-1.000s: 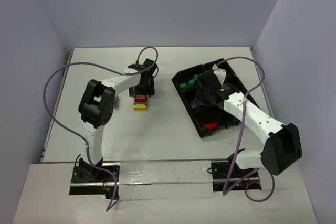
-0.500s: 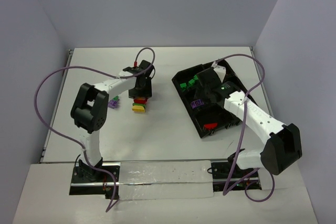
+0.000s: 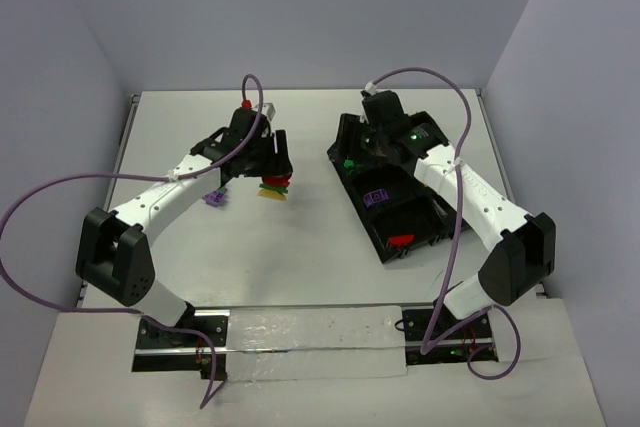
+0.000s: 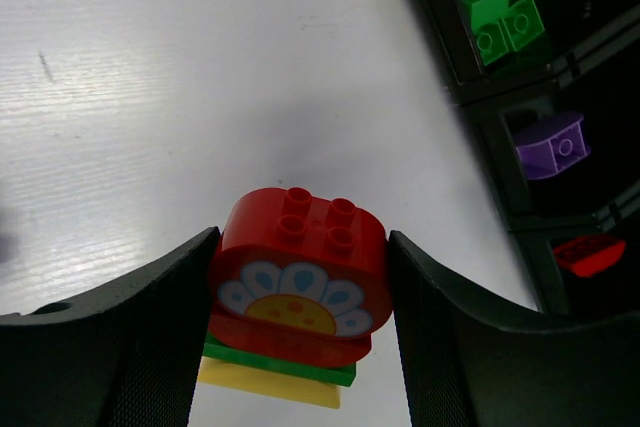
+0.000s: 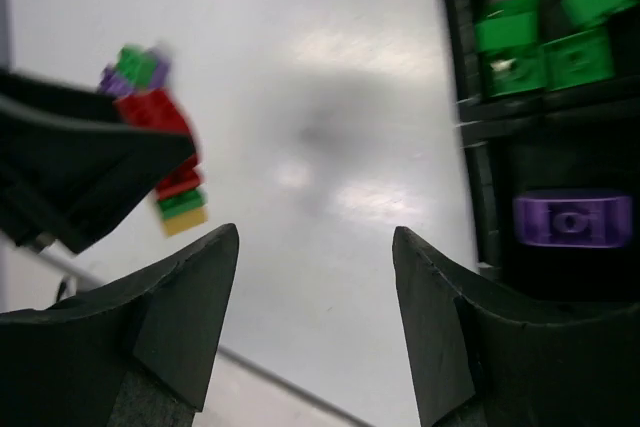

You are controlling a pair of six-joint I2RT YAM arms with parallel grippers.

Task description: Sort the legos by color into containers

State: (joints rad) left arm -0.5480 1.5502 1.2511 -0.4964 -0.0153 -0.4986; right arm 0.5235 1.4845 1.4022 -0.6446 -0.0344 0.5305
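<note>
My left gripper (image 3: 273, 177) is shut on a red flower-printed brick (image 4: 300, 282) that has a green plate (image 4: 285, 365) and a yellow plate (image 4: 268, 385) stuck under it. It holds the stack (image 3: 274, 187) well above the table, left of the black divided tray (image 3: 352, 192). The tray's compartments hold green bricks (image 4: 505, 12), a purple brick (image 4: 550, 144) and a red brick (image 4: 590, 252). My right gripper (image 5: 315, 247) is open and empty, over the tray's far left end (image 3: 368, 135). The stack also shows in the right wrist view (image 5: 180, 197).
A purple brick (image 3: 212, 197) lies on the table under the left forearm. In the right wrist view a purple and green piece (image 5: 135, 69) shows beyond the left gripper. The white table runs to grey walls on three sides.
</note>
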